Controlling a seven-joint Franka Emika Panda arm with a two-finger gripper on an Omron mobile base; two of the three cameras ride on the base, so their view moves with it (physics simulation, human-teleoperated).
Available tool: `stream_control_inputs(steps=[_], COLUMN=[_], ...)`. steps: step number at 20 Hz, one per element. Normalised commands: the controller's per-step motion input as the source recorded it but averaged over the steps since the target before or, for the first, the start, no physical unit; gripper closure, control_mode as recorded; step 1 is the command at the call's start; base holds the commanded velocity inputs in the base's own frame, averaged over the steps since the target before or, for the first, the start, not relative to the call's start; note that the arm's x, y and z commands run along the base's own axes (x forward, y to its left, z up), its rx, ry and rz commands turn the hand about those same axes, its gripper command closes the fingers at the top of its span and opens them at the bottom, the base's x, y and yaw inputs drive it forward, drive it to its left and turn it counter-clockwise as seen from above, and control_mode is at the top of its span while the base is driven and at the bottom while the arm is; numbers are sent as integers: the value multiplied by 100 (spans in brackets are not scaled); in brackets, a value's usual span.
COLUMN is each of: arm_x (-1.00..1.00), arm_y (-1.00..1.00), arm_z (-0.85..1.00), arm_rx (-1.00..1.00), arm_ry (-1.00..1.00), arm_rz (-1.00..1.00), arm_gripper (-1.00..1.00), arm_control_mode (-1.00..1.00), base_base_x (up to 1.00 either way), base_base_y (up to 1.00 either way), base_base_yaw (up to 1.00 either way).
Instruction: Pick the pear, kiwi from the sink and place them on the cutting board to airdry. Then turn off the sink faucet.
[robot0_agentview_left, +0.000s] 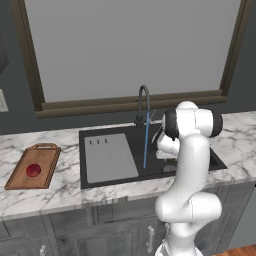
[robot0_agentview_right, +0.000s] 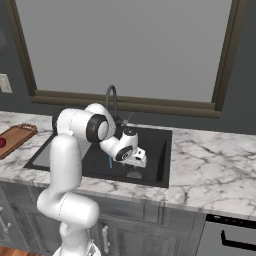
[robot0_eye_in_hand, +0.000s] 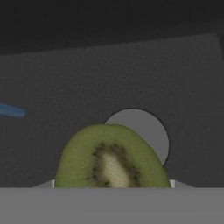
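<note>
Hand view, kiwi (robot0_eye_in_hand: 111, 159) close, no writing

I see matt black sink (robot0_agentview_left: 152, 145) with grey slotted panel (robot0_agentview_left: 110, 159). Cutting board (robot0_agentview_left: 35, 167) brown wood, left of frame. Faucet (robot0_agentview_left: 143, 106) dark metal. Counter (robot0_agentview_left: 235, 142) polished marble. Kiwi (robot0_eye_in_hand: 111, 159) green, cut face smooth.

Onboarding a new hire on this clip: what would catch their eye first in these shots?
Probably the white arm bent down into the black sink, with a thin blue stream of water running from the faucet. Next, the hand view, where a cut kiwi looms close over the basin's round drain. Last, the red pear lying on the wooden cutting board at the counter's left.
</note>
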Motion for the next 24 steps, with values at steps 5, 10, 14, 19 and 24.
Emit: stream_control_inputs(steps=[5, 10, 14, 19, 24], arm_x=[-14, -34, -15, -14, -36], arm_y=[-8, -8, 0, -2, -17], arm_z=[80, 81, 91, 91, 72], arm_rx=[0, 0, 0, 0, 0], arm_ry=[0, 0, 0, 0, 0], arm_rz=[1, 0, 0, 0, 0], arm_gripper=[100, 100, 100, 100, 100], arm_control_mode=[-100, -100, -100, -100, -100], base_base_x=[0, 0, 0, 0, 0], base_base_y=[0, 0, 0, 0, 0], base_base_yaw=[0, 0, 0, 0, 0])
